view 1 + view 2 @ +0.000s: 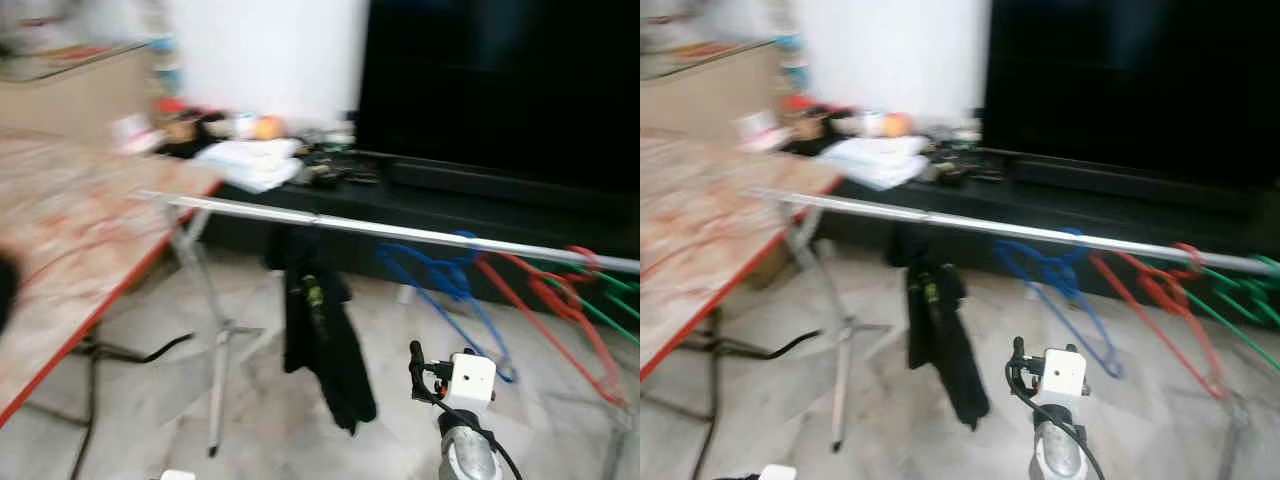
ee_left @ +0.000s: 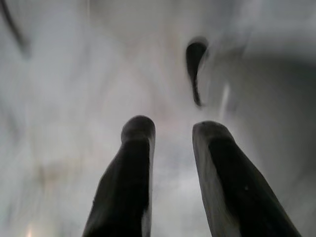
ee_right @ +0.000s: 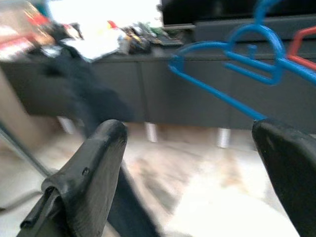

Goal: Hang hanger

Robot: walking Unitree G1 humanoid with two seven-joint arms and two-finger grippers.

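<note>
- A silver rail (image 1: 400,232) is seen running across the room on a stand (image 1: 215,340), in front of a dark TV bench (image 1: 450,200).
- A black garment (image 1: 320,330) is hung from the rail near its middle; it cannot be told whether a hanger lies under it.
- A blue hanger, a red hanger (image 1: 560,310) and green hangers (image 1: 610,300) are hung on the rail further towards the robot's right.
- A table (image 1: 70,250) with a red edge is seen on the robot's left.
- The right gripper (image 3: 187,173) is held wide apart and empty, raised below the rail and pointed towards the blue hanger, well short of it.
- The left gripper (image 2: 170,148) is held slightly apart with nothing between its fingers, pointed at the pale floor (image 1: 150,400).
- No hanger is held by either gripper, and the head views are blurred, so the robot is judged to be on the move.
- The step in hand is judged to be either an approach to the rail or the close of a hang; which cannot be told.
- If a hanger is to be fetched next, the right gripper would need to be brought up to one and closed on it.
</note>
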